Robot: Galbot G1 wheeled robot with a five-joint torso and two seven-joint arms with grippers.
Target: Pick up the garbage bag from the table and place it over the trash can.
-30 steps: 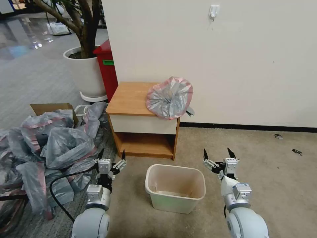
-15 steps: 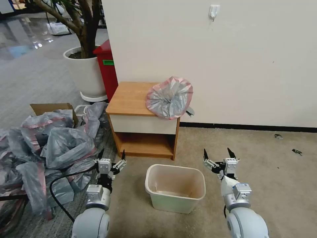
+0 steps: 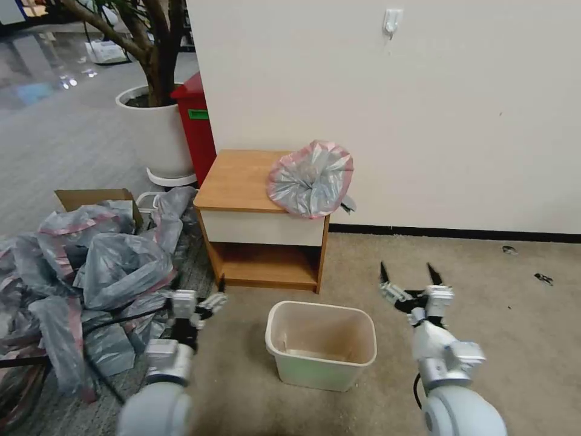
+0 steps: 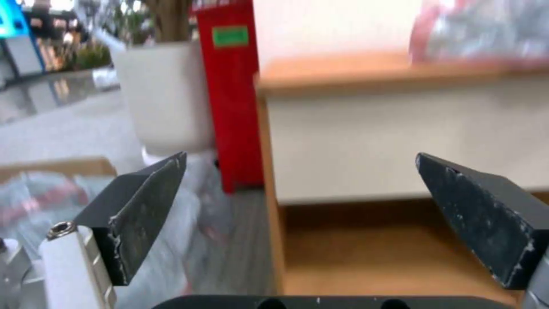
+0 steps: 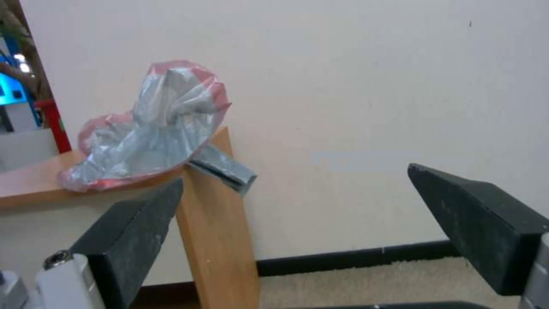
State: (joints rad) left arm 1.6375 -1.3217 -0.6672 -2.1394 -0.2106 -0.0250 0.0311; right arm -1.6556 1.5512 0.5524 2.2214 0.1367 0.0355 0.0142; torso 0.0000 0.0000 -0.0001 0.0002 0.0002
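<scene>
From the head view, your left gripper hangs low beside the table's left front leg, fingers apart and holding nothing. Your right gripper hovers over the carpet to the right of the table, spread wide, also empty. The garbage bag, thin crinkly grey plastic with a pink-red rim band, lies bunched on the table's right front corner, its edge spilling over the side. The table has a light-brown wooden top, a cream drawer front and an open shelf below. The trash can, a cream rectangular bin with rounded corners and a rolled rim, stands on the floor in front of the table, between your two arms. A heap of similar bags fills the floor on your left, with a red bin and a white plant pot behind.

In the left wrist view, the left gripper has its dark wedge-shaped fingers set wide apart, framing the table edge and shelf; the red bin and plant pot stand beyond.

In the right wrist view, the right gripper is likewise open and touching nothing. The garbage bag sits on the table corner ahead, against the pale wall.
</scene>
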